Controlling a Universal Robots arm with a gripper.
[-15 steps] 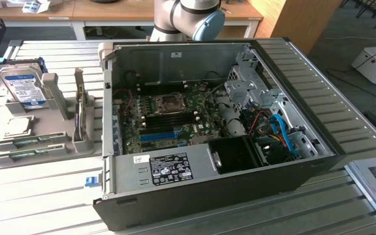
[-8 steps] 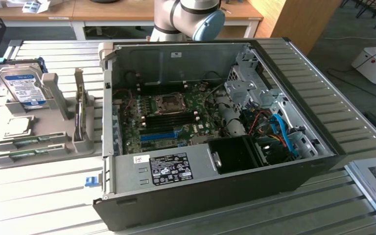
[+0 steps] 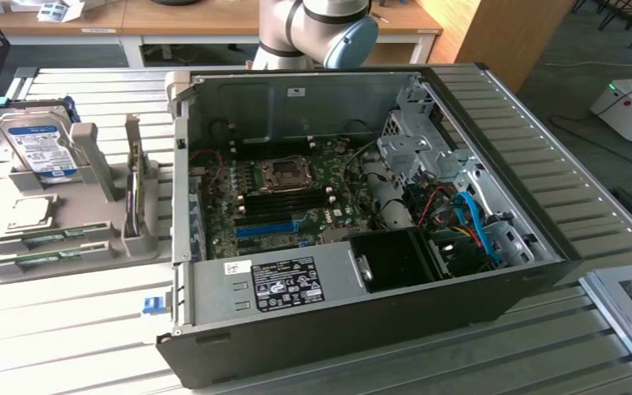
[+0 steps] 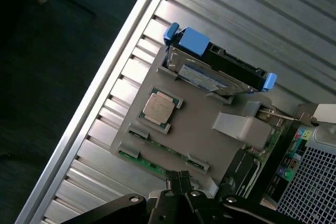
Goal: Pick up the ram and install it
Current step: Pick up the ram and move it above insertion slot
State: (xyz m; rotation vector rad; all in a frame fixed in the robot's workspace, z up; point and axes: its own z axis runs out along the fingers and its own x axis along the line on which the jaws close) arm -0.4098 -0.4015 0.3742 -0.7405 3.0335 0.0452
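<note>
Slatted worktop: one open case. At its 9 o'clock, one tray with two rams. The hand, clenched and empty, hangs above them.

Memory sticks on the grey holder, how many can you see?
2. One memory stick lies along the holder's outer edge, the second memory stick beside it, near the processor. Others may be hidden.

Ext cam: high, angled down on open computer case w/ parts tray beside. Wrist cam: nearer, looking down. Shared: tray, hard drive, case corner.
</note>
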